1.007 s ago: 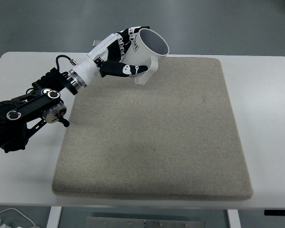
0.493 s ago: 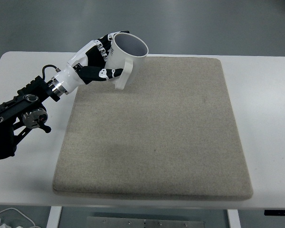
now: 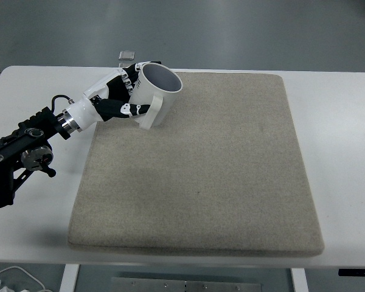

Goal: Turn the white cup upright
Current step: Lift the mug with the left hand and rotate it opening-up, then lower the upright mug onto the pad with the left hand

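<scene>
White cup [image 3: 155, 92], upper left of the frame: we record it mouth-up and slightly tilted, handle facing down-frame, at the far left corner of the grey felt mat [image 3: 201, 164]. We note the left hand [image 3: 123, 96] wrapped around its body, thumb across the near side. Arm enters from the left edge. Mat lies on a white table [image 3: 340, 152].

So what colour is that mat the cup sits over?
Beige-grey mat, plain and unpatterned, seen in the top view.
</scene>
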### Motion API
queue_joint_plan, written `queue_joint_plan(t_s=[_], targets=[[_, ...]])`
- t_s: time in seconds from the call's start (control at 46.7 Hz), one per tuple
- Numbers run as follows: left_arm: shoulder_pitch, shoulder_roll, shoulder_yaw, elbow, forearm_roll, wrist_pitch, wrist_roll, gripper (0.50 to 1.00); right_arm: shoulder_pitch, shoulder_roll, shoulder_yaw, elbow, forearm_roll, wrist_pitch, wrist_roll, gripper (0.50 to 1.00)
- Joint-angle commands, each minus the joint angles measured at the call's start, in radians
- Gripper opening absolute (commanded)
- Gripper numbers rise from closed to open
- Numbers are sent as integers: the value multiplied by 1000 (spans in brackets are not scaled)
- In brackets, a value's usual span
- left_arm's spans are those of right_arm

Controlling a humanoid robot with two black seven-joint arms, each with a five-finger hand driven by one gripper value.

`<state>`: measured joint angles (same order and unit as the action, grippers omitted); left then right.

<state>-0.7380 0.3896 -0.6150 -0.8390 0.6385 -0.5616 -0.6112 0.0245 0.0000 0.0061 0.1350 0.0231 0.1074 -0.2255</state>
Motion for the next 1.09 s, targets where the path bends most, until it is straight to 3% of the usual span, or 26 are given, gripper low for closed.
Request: queue_joint_plan(t_s=[0.0,1.071], targets=[[-1,0,8,1,1,-3,0,500,0,0,0,0,0,0,0,930],[-8,-20,80,28,3,-18,0,500,0,0,0,0,0,0,0,930]])
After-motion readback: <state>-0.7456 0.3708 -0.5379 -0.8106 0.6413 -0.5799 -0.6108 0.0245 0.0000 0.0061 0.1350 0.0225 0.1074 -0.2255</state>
